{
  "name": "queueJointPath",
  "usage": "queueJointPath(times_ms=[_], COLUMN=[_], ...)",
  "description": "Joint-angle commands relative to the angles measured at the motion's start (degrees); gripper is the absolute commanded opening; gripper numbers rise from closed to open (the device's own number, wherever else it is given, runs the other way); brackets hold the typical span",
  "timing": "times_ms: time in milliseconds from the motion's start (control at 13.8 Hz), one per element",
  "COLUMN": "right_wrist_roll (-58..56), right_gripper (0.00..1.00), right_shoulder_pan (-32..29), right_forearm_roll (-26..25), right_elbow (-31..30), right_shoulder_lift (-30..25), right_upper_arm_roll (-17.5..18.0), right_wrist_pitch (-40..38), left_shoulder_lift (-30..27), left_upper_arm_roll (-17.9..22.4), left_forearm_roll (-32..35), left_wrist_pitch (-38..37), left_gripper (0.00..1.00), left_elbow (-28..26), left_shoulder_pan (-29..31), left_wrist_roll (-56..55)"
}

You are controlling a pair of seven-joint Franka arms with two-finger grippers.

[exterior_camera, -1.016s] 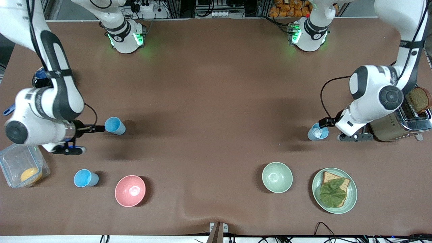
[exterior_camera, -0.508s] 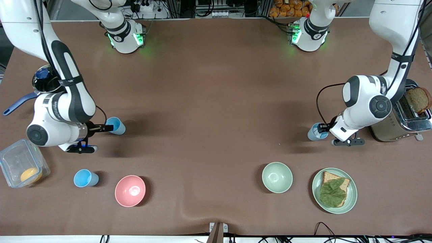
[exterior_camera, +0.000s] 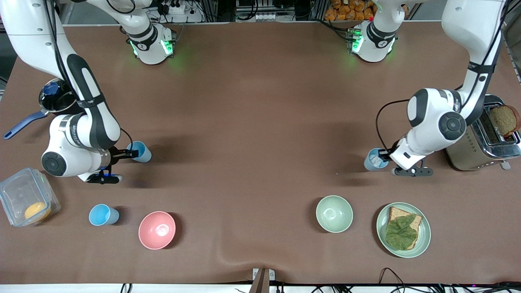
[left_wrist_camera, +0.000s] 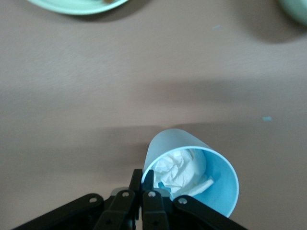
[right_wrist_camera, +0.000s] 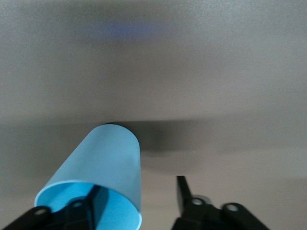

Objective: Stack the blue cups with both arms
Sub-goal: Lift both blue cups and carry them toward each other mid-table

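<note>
Three blue cups show in the front view. One cup (exterior_camera: 141, 151) stands toward the right arm's end. My right gripper (exterior_camera: 131, 154) is open at its rim, one finger inside the cup (right_wrist_camera: 108, 163) and the other finger (right_wrist_camera: 181, 188) outside. My left gripper (exterior_camera: 383, 155) is shut on the rim of a second cup (exterior_camera: 373, 159) holding crumpled white paper. In the left wrist view its fingers (left_wrist_camera: 136, 178) pinch the wall of this cup (left_wrist_camera: 192, 165), which leans. A third cup (exterior_camera: 103, 215) stands nearer the front camera, beside the pink bowl.
A pink bowl (exterior_camera: 157, 230), a pale green bowl (exterior_camera: 334, 213) and a green plate (exterior_camera: 423, 240) with bread and lettuce lie near the front. A toaster (exterior_camera: 480, 148) stands by the left arm. A clear container (exterior_camera: 16, 195) and a pot (exterior_camera: 57, 99) are at the right arm's end.
My right gripper moved in onto the cup's rim. My left gripper closed in on its cup and shifted it a little toward the right arm's end.
</note>
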Motion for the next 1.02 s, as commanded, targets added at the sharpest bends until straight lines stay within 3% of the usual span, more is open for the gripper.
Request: queueJointPath(times_ms=[0,218,363,581,798,944], right_wrist_roll=[-0.50,-0.50,-0.42,0.37,4.40,8.09], right_gripper=[0.00,0.00,0.00,0.00,0.00,0.00], right_shoulder_pan=[0.30,0.56,0.74,1.61,4.16,7.23], right_forearm_roll=[0.03,0.03,0.12,0.12,3.70,5.30], right_elbow=[-0.26,-0.17,-0.09,1.40,5.09,7.11], right_shoulder_lift=[-0.03,-0.46,-1.60,-5.20,-6.09,-6.18], right_upper_arm_roll=[0.09,0.18,0.87,2.10,3.43,3.52], right_wrist_pitch=[0.43,-0.01,-1.06,-4.66,-9.75,-11.43], left_shoulder_lift=[-2.35,1.32,6.24,15.46,19.34,22.51], left_upper_arm_roll=[-7.13,-14.79,-16.74,-16.22,-12.53,-11.83], left_forearm_roll=[-0.20,-0.29,-0.11,1.72,8.84,9.38], left_wrist_pitch=[-2.51,-3.74,-3.74,-3.66,-3.31,-3.04], left_gripper=[0.00,0.00,0.00,0.00,0.00,0.00], left_elbow=[2.32,8.21,11.64,20.42,24.12,26.85], left_shoulder_pan=[-0.02,-1.51,-7.72,-17.58,-25.93,-28.75], left_wrist_roll=[-8.80,-20.48,-27.17,-37.38,-47.57,-50.13])
